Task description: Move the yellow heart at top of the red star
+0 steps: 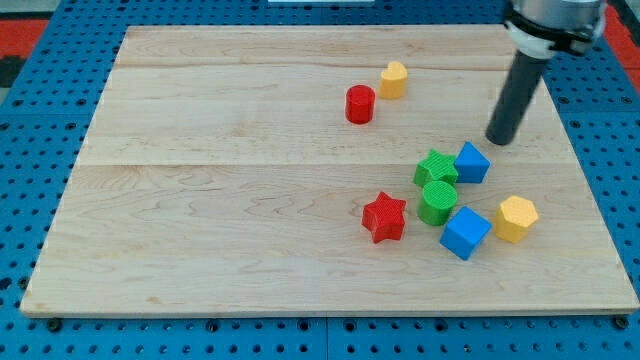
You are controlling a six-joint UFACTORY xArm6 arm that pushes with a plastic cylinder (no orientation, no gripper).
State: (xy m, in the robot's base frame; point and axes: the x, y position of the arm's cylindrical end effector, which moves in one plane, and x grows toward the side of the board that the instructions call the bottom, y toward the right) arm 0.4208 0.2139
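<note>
The yellow heart (393, 79) lies near the view's top centre-right, next to a red cylinder (360, 104) at its lower left. The red star (384, 217) lies well below them, at the left end of a cluster of blocks. My tip (498, 141) rests on the board to the right of the heart and just above and right of a blue block (472, 162). The tip touches no block.
The cluster right of the red star holds a green block (436, 167), a green cylinder (438, 201), a second blue block (464, 232) and a yellow hexagon-like block (515, 218). The wooden board (200, 200) sits on a blue pegboard.
</note>
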